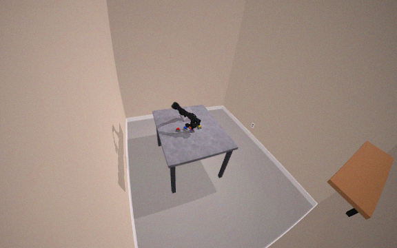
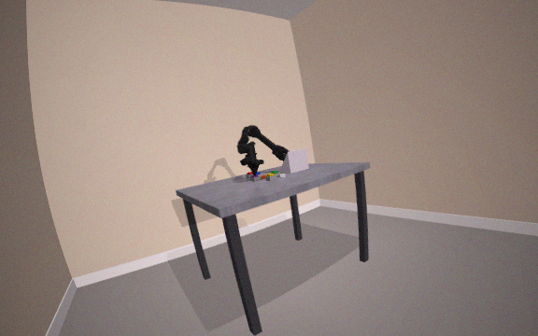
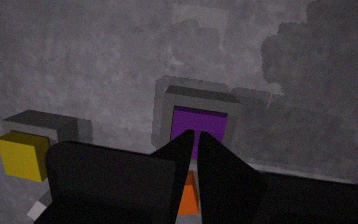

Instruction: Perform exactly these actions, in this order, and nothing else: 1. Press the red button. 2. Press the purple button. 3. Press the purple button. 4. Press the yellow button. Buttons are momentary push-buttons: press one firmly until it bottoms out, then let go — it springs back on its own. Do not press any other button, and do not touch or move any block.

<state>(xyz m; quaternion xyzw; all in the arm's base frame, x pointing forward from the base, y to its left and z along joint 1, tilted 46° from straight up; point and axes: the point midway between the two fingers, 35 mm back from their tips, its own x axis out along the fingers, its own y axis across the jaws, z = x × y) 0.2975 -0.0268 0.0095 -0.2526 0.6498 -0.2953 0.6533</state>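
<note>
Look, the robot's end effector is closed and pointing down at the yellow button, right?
Not quite. The end effector is closed, but its tips point down at the purple button, not the yellow one. The wrist view shows the yellow button off to the left side, away from the tips.

The fingers stand pressed together with nothing between them, their tips over the near edge of the purple button [image 3: 198, 125]. Just behind the tips an orange block [image 3: 189, 194] sits close beneath them. To their left, past a strip of bare surface [image 3: 105, 60], stands the yellow button [image 3: 22, 155] in its grey housing, with a small white block [image 3: 37, 210] near it. Beyond the purple button the surface lies open.
</note>
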